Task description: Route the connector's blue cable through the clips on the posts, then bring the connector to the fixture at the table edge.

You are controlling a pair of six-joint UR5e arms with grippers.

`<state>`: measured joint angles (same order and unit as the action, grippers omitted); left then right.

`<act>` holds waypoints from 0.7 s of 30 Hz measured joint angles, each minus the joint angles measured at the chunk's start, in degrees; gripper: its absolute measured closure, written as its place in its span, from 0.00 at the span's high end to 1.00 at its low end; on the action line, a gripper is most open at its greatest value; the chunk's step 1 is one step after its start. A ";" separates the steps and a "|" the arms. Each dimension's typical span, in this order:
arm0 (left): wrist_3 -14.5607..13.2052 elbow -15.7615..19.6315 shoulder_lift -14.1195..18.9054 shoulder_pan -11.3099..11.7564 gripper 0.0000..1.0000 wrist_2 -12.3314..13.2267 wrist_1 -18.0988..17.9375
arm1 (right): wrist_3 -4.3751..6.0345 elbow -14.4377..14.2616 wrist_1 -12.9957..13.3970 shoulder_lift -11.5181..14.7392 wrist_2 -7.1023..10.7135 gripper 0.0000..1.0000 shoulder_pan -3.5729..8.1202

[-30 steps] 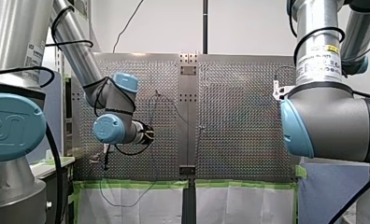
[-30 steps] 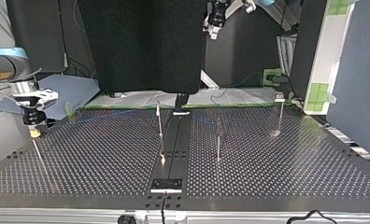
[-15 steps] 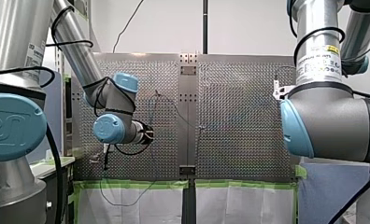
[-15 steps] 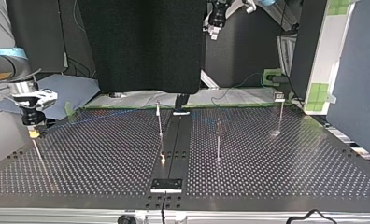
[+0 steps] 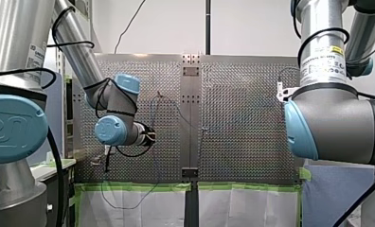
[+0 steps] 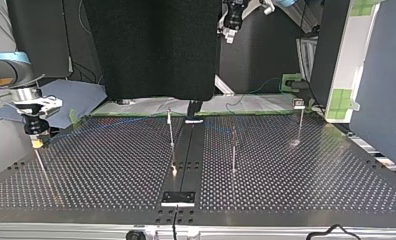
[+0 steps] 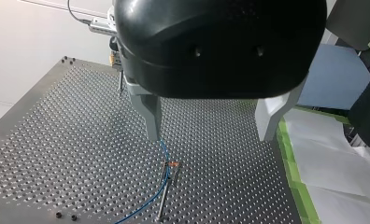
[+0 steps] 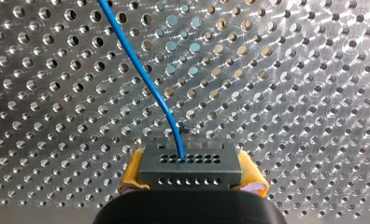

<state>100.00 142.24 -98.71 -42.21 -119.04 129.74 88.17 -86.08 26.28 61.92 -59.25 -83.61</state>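
- Clamping the grey, hole-dotted rectangular connector [image 8: 190, 164]: my right gripper [image 8: 192, 176], yellow pads [image 8: 132, 173] shut on its sides.
- Thin blue cable [image 8: 141, 74] curves away ahead over the perforated metal table [image 8: 290, 93].
- My left gripper [image 7: 210, 133]: pale tapered fingers [image 7: 151, 116] spread wide, above a slim post [image 7: 163, 198].

text: "ur" logo | on: blue joint cap [image 5: 10, 130], front view's left | white label [image 5: 324, 64]: too small to read

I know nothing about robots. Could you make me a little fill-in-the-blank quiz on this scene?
The cable leaving the connector is ____ in colour.
The right end effector clamps the connector between ____ pads.
The fingers of the left end effector stand ____, holding nothing.
Missing words: blue; yellow; open.
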 joint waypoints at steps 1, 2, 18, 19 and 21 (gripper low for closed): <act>0.00 0.00 0.00 0.02 1.00 0.00 0.00 | 0.00 0.02 0.06 -0.02 -0.01 0.00 0.00; 0.00 -0.01 0.01 0.04 1.00 0.00 0.00 | 0.00 0.03 0.09 -0.03 0.00 0.00 0.00; -0.05 0.03 0.04 0.18 1.00 0.02 0.00 | 0.10 0.44 0.34 -0.28 0.00 0.00 -0.25; -0.05 0.03 0.03 0.18 1.00 0.03 0.00 | 0.09 0.44 0.36 -0.28 0.00 0.00 -0.29; -0.06 0.03 0.03 0.18 1.00 0.05 0.00 | 0.09 0.45 0.44 -0.31 0.02 0.00 -0.38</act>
<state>99.94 142.27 -98.68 -42.03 -118.99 129.74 88.26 -85.64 26.71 61.62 -59.24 -83.99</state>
